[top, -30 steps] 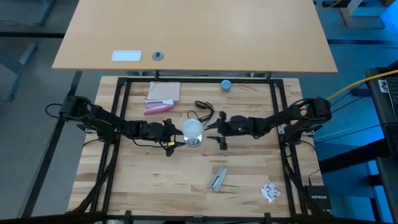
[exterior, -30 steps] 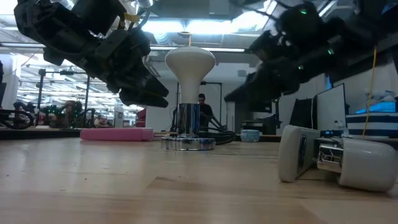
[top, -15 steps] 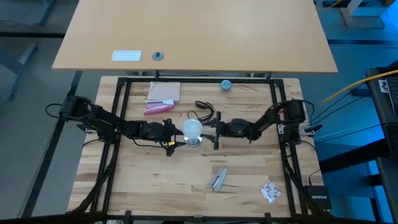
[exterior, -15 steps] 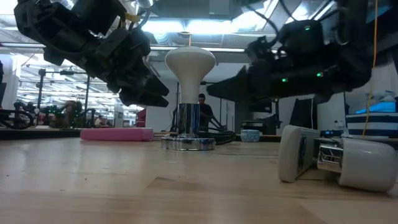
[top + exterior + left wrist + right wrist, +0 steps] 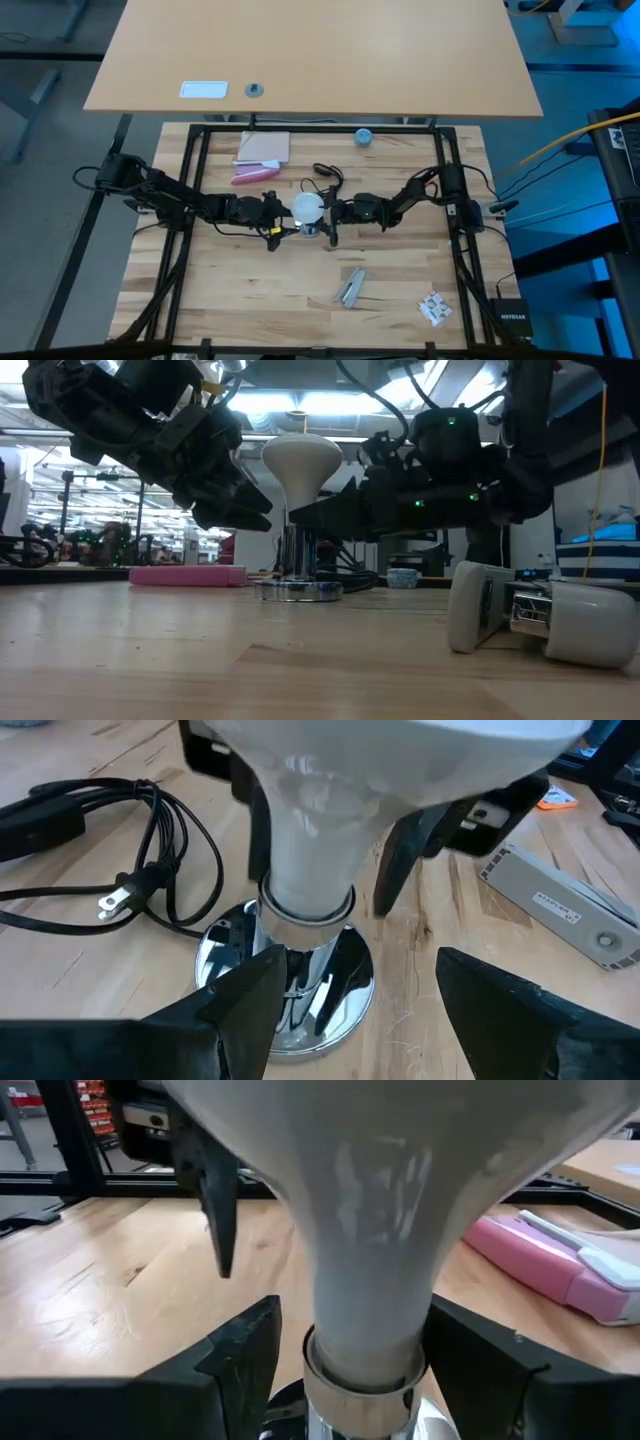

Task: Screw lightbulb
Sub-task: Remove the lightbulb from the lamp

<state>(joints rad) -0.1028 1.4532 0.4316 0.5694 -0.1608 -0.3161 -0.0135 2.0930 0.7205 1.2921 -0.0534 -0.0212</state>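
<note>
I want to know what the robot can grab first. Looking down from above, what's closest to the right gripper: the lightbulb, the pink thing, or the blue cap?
1. The lightbulb, right at the right gripper.
2. The pink thing, past the bulb, toward the table's back left.
3. The blue cap, at the back edge, is the farthest.

Robotics lab — open hall behind wooden bench, equipment racks, ceiling strip lights.

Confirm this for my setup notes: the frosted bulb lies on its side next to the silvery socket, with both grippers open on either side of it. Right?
Not quite. The lightbulb stands upright, neck down in the socket, as the low view shows. The rest holds: the left gripper and right gripper both flank it with jaws open, neither clamped on it.
</note>
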